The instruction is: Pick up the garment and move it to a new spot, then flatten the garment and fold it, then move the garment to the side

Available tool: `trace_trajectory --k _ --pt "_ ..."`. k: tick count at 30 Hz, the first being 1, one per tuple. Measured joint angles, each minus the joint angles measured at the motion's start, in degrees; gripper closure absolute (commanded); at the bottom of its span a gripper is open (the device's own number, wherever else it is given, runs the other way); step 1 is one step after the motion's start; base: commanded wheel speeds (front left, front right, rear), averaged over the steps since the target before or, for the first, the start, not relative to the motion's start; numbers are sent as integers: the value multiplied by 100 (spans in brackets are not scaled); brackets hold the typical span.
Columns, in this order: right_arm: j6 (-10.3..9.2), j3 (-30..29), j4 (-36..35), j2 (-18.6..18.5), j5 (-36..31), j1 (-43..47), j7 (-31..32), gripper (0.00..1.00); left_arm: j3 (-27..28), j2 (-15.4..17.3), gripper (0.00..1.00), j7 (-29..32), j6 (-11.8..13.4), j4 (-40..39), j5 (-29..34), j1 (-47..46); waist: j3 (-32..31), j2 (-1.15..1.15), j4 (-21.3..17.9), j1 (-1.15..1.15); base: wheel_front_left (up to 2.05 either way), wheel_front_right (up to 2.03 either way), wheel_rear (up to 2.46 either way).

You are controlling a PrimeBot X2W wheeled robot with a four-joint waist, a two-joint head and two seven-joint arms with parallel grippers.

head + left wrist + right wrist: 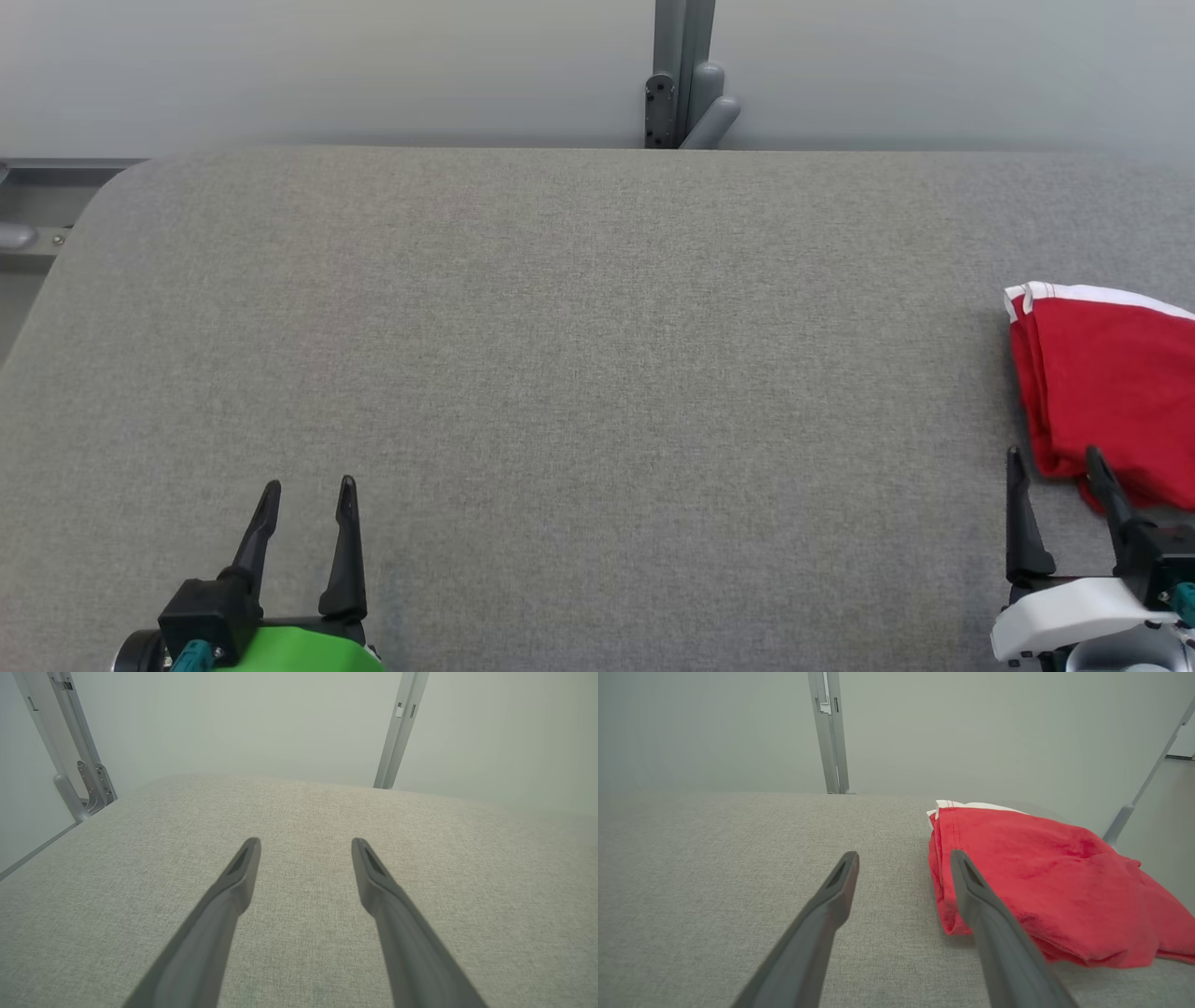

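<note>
Grey table point(560, 327) bears a red garment point(1102, 392), right side cut off.

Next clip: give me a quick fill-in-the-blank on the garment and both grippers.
1. The folded garment is mostly ____, with white trim.
2. By the robot's own sides, it lies at the ____ end of the table.
3. The left gripper and the right gripper both hold nothing, their jaws ____.

Missing words: red; right; open
</note>
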Motion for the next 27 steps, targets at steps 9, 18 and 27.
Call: trace_trajectory --k 9,18,27 --pt "0 303 115 31 -74 31 0 0 -142 0 0 0 -38 -1 -76 159 -200 0 -139 0 0 0 0" --pt "0 405 200 33 -51 57 0 0 -174 0 0 0 -37 5 -92 250 -358 0 -244 0 0 0 0" --pt "0 347 303 34 -54 28 0 0 -167 0 0 0 -38 32 -71 253 -364 0 -257 0 0 0 0"
